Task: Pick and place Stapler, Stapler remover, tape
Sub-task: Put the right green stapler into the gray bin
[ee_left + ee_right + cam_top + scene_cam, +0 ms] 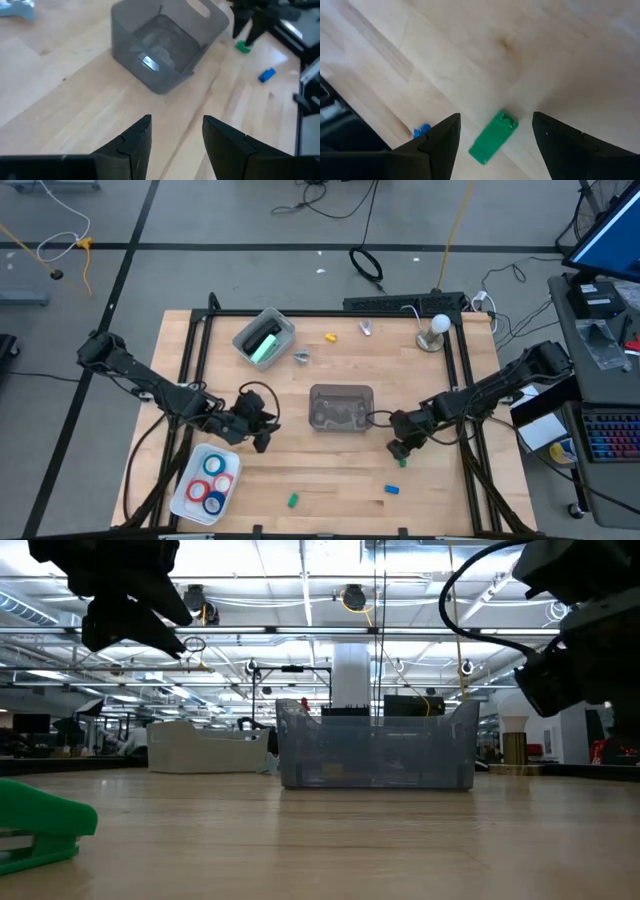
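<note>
Right gripper (495, 145) was hanging just over the table with its fingers spread wide and nothing between them, and a small green block (493, 137) lay on the wood right in the gap. That block's long axis ran slantwise across the opening, so I'd guess the wrist wanted a bit of a twist before any pinch. From above, this arm sat right of the clear grey bin (341, 407) in the middle, toward the near edge, and it was clearly the closer arm to the green block and to the little blue piece (392, 490) further toward the near side. Left gripper (175, 137) was partly open and empty too, hovering left of the bin and pointing at it. As for the actual task stuff: the stapler (262, 344), mint green, was lying in a grey tray (284, 323) on the far left part of the table, its length running along the tray; the tape (209, 483) rings sat in a white tray (184, 498) at the near left corner, next to the left arm; a stapler remover (301, 358) lay loose on the wood just right of the stapler's tray. All of that looked like left-arm territory to me. No brand names or readable writing anywhere that I could make out.
</note>
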`<state>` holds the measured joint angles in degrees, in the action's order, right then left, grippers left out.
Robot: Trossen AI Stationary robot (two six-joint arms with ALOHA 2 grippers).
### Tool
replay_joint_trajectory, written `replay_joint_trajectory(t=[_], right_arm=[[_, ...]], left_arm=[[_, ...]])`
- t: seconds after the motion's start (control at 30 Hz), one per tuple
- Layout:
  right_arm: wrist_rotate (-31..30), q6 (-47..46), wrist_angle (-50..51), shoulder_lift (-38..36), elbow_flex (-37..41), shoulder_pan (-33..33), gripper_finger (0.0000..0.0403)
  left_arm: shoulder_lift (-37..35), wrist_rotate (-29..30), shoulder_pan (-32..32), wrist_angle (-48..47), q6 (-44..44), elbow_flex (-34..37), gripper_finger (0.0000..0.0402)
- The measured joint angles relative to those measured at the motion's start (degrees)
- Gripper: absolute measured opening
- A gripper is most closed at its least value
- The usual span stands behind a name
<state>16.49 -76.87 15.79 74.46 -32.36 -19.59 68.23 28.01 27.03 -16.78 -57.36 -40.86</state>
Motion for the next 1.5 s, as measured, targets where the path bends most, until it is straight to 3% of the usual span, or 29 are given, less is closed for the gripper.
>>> replay_joint_trajectory(t=[0.5, 0.87, 1.07, 1.4, 1.5], right_arm=[[0.08, -11.71, 0.31, 0.01, 0.02, -4.18, 0.0242], [-3.07, -17.41, -1.26, 3.70, -0.20, -6.73, 0.0238], [-3.68, -18.62, -0.77, 3.87, -0.14, -6.86, 0.0191], [-5.75, -18.44, -1.06, 4.02, 0.00, -6.88, 0.0070], [-6.08, -17.58, -1.46, 3.57, 0.00, -6.86, 0.0054]], left_arm=[[0.00, -2.56, 0.00, 0.02, 3.71, 0.00, 0.0175], [0.00, -2.54, 0.00, 0.54, 4.72, 0.00, 0.0175], [0.00, -2.28, 0.00, 0.57, 4.74, 0.00, 0.0175], [0.00, -2.06, 0.00, 0.57, 4.74, -0.02, 0.0175], [0.00, -2.04, 0.00, 0.77, 4.73, -0.01, 0.0175]])
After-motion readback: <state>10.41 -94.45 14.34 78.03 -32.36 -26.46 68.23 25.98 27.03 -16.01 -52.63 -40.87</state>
